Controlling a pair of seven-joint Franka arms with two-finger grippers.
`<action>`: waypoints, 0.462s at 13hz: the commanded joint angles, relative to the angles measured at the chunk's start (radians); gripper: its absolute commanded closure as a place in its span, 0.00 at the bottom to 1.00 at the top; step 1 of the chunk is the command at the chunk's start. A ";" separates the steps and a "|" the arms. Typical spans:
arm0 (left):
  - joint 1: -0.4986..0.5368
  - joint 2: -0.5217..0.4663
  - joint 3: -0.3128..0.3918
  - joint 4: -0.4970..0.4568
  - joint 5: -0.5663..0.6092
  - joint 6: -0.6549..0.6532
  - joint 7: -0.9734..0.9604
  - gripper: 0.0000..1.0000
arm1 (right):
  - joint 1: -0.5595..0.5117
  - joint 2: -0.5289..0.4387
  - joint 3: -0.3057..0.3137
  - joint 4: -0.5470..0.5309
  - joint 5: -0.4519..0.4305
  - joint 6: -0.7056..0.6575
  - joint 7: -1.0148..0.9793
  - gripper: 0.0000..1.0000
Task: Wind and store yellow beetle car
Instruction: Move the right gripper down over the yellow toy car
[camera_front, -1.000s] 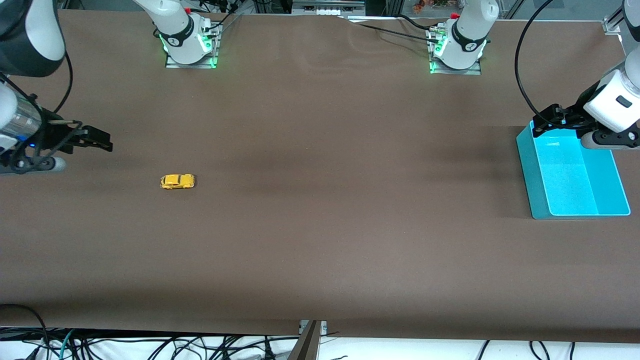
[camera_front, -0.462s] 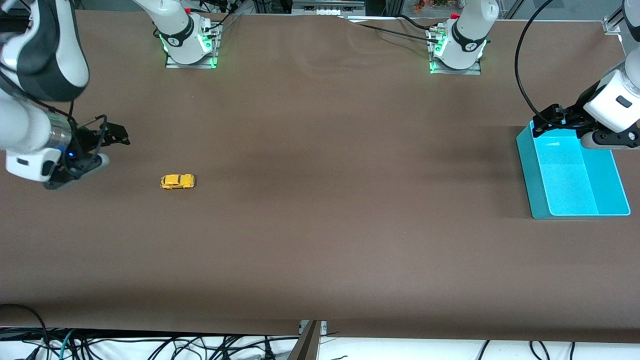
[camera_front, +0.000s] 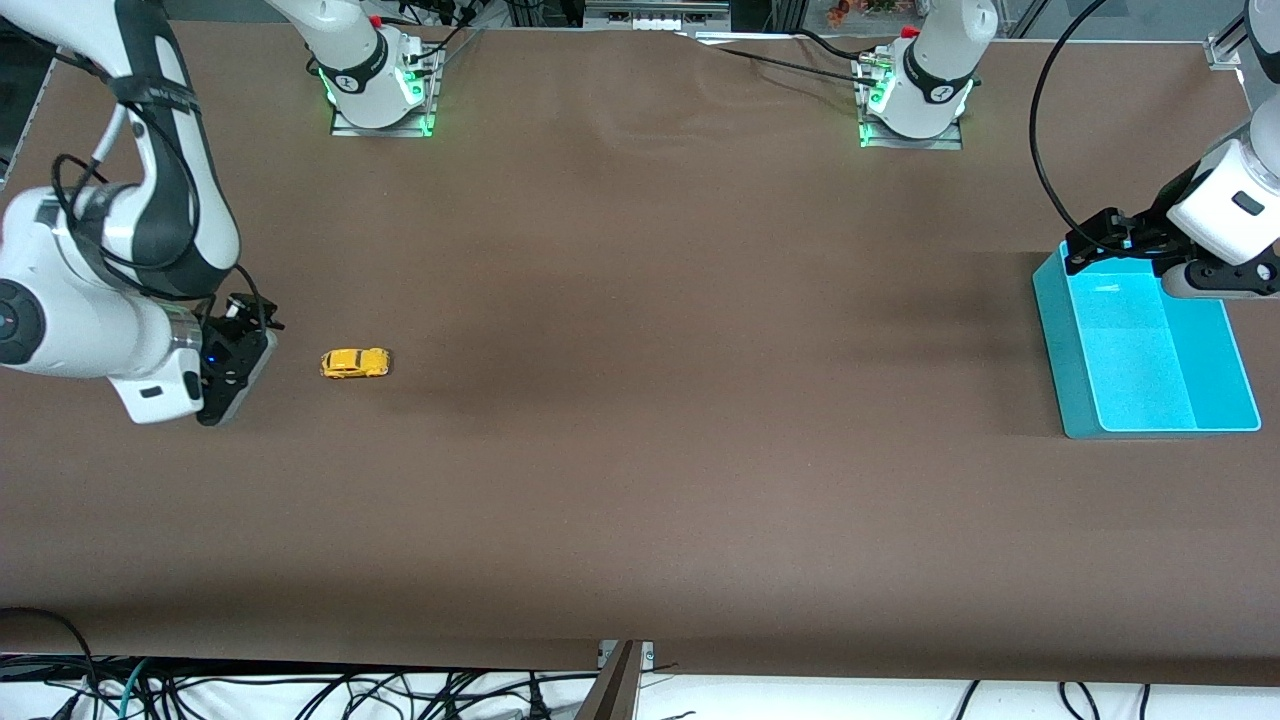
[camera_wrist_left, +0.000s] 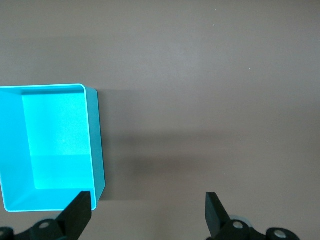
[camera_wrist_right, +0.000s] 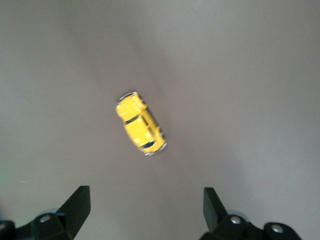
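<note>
My right gripper (camera_wrist_right: 142, 210) hangs over the worktop (camera_front: 640, 450) near the right arm's end, jaws spread wide and empty. The yellow beetle car (camera_wrist_right: 140, 123) sits just ahead of my fingertips in the right wrist view, on its wheels, angled across the gap between my fingers, untouched. In the front view the car (camera_front: 354, 363) lies just beside my right gripper (camera_front: 235, 365), toward the middle of the worktop. This is the approach, I'd say; winding and storing are not begun. Next I need to centre over the car, turn my wrist so the fingers meet its sides, and come down carefully, since it's tiny and could roll. My left gripper (camera_wrist_left: 147, 212) waits released, above the teal bin's (camera_front: 1060, 330) edge.
</note>
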 joint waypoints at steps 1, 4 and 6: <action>0.003 0.014 0.000 0.032 -0.007 -0.024 0.014 0.00 | 0.005 -0.019 0.004 -0.133 -0.013 0.181 -0.161 0.00; 0.003 0.014 -0.001 0.032 -0.007 -0.024 0.014 0.00 | 0.005 -0.021 0.009 -0.299 -0.011 0.419 -0.252 0.00; 0.003 0.014 0.000 0.032 -0.007 -0.024 0.014 0.00 | 0.005 -0.018 0.012 -0.377 -0.011 0.549 -0.288 0.00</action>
